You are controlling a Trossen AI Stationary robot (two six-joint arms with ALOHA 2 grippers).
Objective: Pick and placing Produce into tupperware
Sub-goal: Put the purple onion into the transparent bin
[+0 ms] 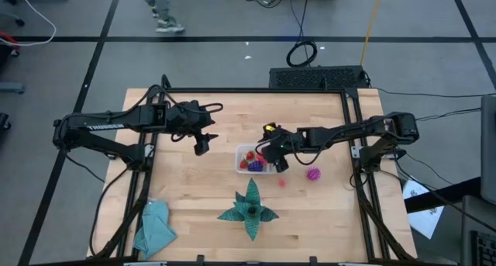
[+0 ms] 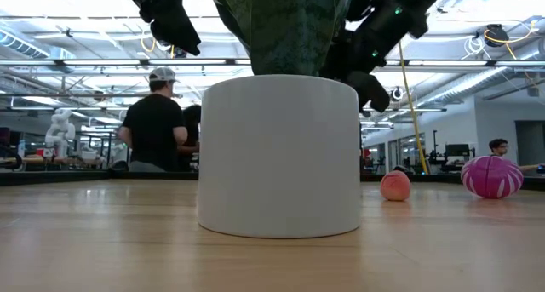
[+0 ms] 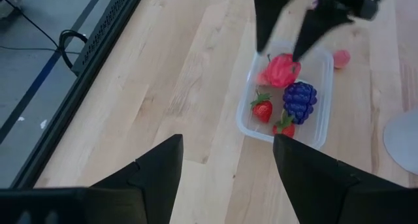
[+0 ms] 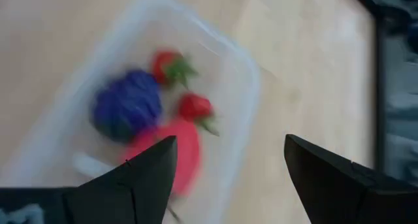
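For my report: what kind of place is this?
Probably a robotics lab or workshop: two robot arms work at a framed wooden table, cables lie on the floor, and a large open hall with people shows behind.

We see a pale, smooth, matt wooden table carrying a clear glossy plastic rectangular container. Inside it sit a bumpy purple plastic grape cluster and glossy red toy strawberries. Well apart from the container lies a matt crumpled teal cloth.

tupperware: clear | grapes: purple | strawberries: red | spiky ball: magenta | cloth: teal
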